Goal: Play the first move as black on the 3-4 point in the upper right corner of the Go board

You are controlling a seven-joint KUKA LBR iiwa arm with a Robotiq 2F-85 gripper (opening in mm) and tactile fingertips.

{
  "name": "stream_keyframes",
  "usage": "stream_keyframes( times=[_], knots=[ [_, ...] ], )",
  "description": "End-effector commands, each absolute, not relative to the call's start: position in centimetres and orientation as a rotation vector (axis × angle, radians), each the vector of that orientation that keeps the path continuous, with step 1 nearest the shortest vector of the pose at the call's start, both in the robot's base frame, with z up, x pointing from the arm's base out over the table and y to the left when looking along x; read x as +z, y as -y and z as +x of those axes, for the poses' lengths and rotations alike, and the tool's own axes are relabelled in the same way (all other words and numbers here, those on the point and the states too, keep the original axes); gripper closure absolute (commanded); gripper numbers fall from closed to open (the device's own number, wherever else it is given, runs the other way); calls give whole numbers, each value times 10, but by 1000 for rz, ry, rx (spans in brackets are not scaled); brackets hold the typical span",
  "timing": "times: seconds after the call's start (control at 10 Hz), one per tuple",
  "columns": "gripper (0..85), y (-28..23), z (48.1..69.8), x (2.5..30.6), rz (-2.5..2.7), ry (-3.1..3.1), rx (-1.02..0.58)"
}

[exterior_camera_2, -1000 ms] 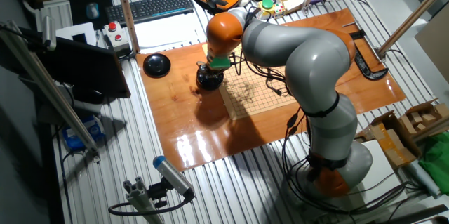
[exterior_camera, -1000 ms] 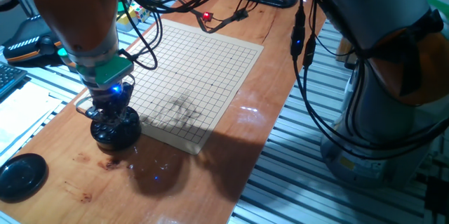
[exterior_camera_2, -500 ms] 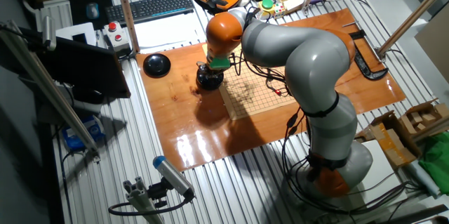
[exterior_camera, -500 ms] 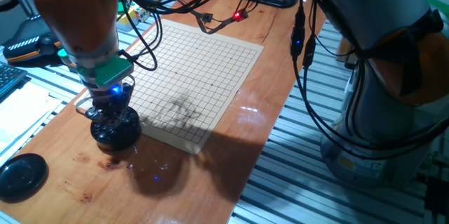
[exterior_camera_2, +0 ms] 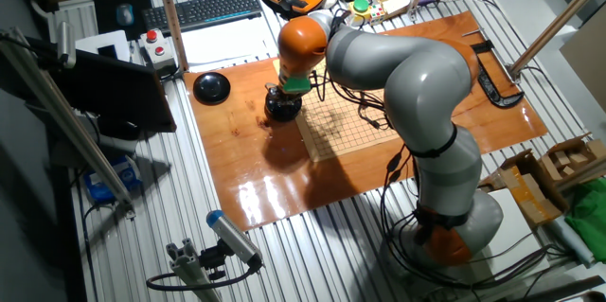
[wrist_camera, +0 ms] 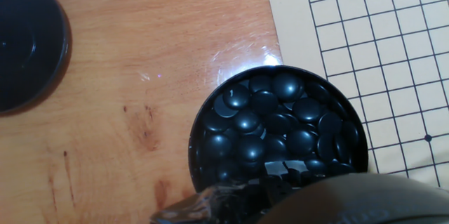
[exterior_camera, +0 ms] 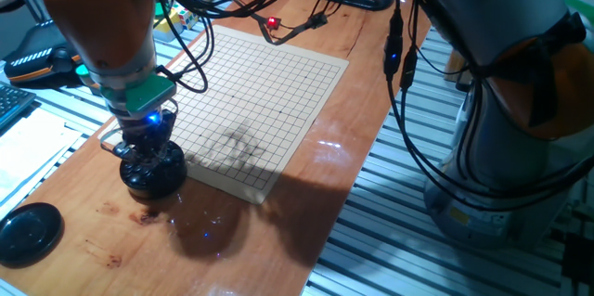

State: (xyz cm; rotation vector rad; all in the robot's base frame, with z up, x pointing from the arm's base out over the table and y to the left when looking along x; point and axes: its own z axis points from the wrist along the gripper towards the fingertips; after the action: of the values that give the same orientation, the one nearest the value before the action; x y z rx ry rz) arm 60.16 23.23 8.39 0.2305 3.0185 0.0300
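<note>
Hovering directly over the round black bowl (exterior_camera: 151, 173) of stones, the gripper (exterior_camera: 148, 140) points straight down, its tip at or just inside the bowl's mouth. Whether its fingers are apart or closed cannot be told: the fixed views hide them behind the wrist, and the hand view shows only a dark blurred mass along its lower edge.

Seen from the hand view, the bowl (wrist_camera: 198, 155) is filled with glossy black stones (wrist_camera: 260, 123), heaped and touching one another, lying just ahead of and below the blurred gripper body. None can be seen pinched or lifted out of the heap.

Relative to the bowl, the Go board (exterior_camera: 269, 92) lies immediately beside it; in the hand view the bowl's rim overlaps the board's (wrist_camera: 337, 20) near edge, covering a few grid squares. The board's grid shows no stone on it in the fixed view, and the far corner region, well apart from the bowl, is bare lines; the exact 3-4 crossing is too fine to pick out.

On the bowl's other side, on the wooden tabletop (exterior_camera: 232, 240), sits a round black lid (exterior_camera: 28, 231), apart from the bowl.
</note>
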Motion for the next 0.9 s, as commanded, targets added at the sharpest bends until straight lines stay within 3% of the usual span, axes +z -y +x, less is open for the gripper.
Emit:
stream_keyframes(
  times=[0.0,0.8],
  knots=[
    [843,-232,602,84,227,-3015,25],
    [843,-232,602,84,185,-3055,17]
  ],
)
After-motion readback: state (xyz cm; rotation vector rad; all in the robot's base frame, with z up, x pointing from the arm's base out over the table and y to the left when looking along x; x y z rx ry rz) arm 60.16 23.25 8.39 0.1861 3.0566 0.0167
